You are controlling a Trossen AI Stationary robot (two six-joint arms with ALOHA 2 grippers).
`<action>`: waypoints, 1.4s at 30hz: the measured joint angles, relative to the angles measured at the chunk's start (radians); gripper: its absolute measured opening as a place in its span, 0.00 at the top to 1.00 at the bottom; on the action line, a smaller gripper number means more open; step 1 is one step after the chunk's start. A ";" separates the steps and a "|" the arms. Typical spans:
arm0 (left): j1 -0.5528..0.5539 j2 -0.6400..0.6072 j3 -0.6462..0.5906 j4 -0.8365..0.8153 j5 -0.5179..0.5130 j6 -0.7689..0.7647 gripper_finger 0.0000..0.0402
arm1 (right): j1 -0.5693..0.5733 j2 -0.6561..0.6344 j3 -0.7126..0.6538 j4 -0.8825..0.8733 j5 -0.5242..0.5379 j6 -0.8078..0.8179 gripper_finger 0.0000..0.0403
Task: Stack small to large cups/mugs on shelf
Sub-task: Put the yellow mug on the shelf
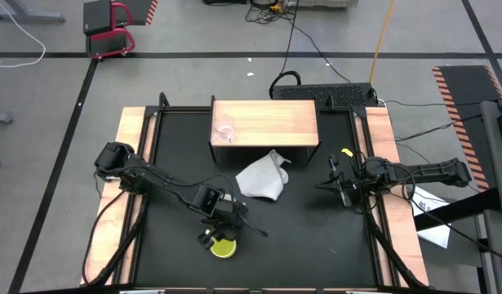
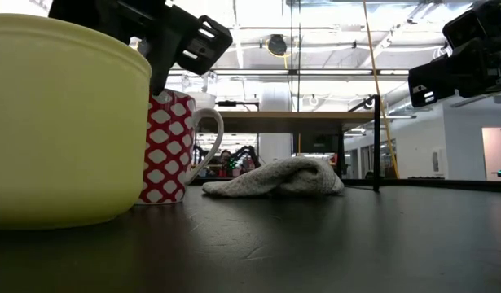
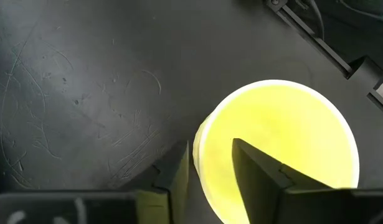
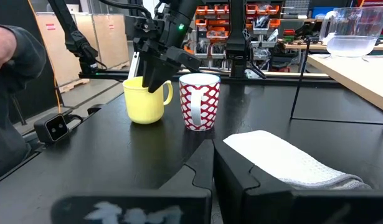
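Table (image 3: 85, 93): matt black, finely scratched all over. Yellow cup (image 3: 284, 149): smooth, opaque, softly glossy, like glazed ceramic or plastic. White patterned mug (image 4: 199, 99): glossy glaze, red ground with white lozenges. Tiny clear glass cup (image 1: 224, 129): transparent. Shelf (image 1: 271, 122): light wood top with visible grain, satin finish, dark sides. Cloth (image 2: 283, 177): grey-white, soft, nubbly weave, crumpled. Left end effector (image 3: 210, 171): matt dark hard fingers.

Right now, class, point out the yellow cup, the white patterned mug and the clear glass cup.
yellow cup (image 4: 145, 102), right wrist view, on its outer side wall.
white patterned mug (image 4: 201, 104), right wrist view, on its red-patterned side.
clear glass cup (image 1: 224, 129), high view, on its body, standing on the shelf (image 1: 275, 122).
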 joint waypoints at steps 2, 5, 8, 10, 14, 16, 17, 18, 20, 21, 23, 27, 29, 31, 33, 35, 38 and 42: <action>0.000 0.000 0.000 0.000 0.000 0.000 0.73 | 0.000 0.000 0.000 0.000 0.000 0.000 1.00; 0.000 0.000 0.000 0.000 0.000 0.001 0.77 | 0.000 0.000 0.000 0.000 0.000 0.000 1.00; 0.000 0.000 0.000 0.002 0.000 0.020 0.80 | 0.000 0.000 0.000 0.000 0.000 0.000 1.00; 0.000 0.000 0.000 0.007 0.000 0.020 0.83 | 0.000 0.000 0.000 0.000 0.000 0.000 1.00; 0.000 0.000 0.000 0.007 0.008 0.019 0.92 | 0.000 0.000 0.000 0.000 0.000 0.000 1.00; 0.001 0.000 -0.001 0.010 0.036 0.014 0.97 | 0.000 0.000 0.000 0.000 0.000 0.000 1.00; 0.001 0.000 -0.002 0.016 0.054 0.008 0.98 | 0.000 0.000 0.000 0.000 0.000 -0.001 1.00; 0.001 0.000 -0.002 0.017 0.070 0.002 0.98 | 0.000 0.000 0.000 0.000 0.000 -0.001 1.00; 0.000 0.000 -0.002 0.017 0.088 -0.004 0.97 | 0.000 0.000 0.000 0.000 0.000 -0.002 1.00; 0.000 0.000 -0.002 0.017 0.091 -0.004 0.97 | 0.000 0.000 0.000 0.000 0.000 -0.002 1.00; 0.000 0.000 -0.002 0.019 0.093 -0.003 0.99 | 0.000 0.000 0.000 0.000 0.000 -0.002 1.00; 0.001 0.000 -0.001 0.033 0.093 0.002 0.99 | 0.000 0.000 0.000 0.000 0.000 -0.003 1.00; 0.001 0.000 0.007 0.028 0.089 0.004 0.99 | 0.000 0.000 0.000 0.000 0.000 -0.003 1.00; 0.004 -0.002 0.022 0.017 0.085 0.006 0.99 | 0.000 0.000 0.000 0.000 0.000 -0.003 1.00; 0.008 -0.015 0.031 0.004 0.085 0.008 0.99 | 0.000 0.000 0.000 0.000 0.000 -0.004 1.00; 0.014 -0.036 0.035 0.006 0.086 0.010 0.99 | 0.000 0.000 0.000 0.000 0.000 -0.004 1.00; 0.023 -0.076 0.036 0.006 0.087 0.020 0.99 | 0.000 0.000 0.000 0.000 0.000 -0.004 1.00; 0.033 -0.122 0.036 0.004 0.088 0.023 1.00 | 0.000 0.000 0.000 0.000 0.000 -0.004 1.00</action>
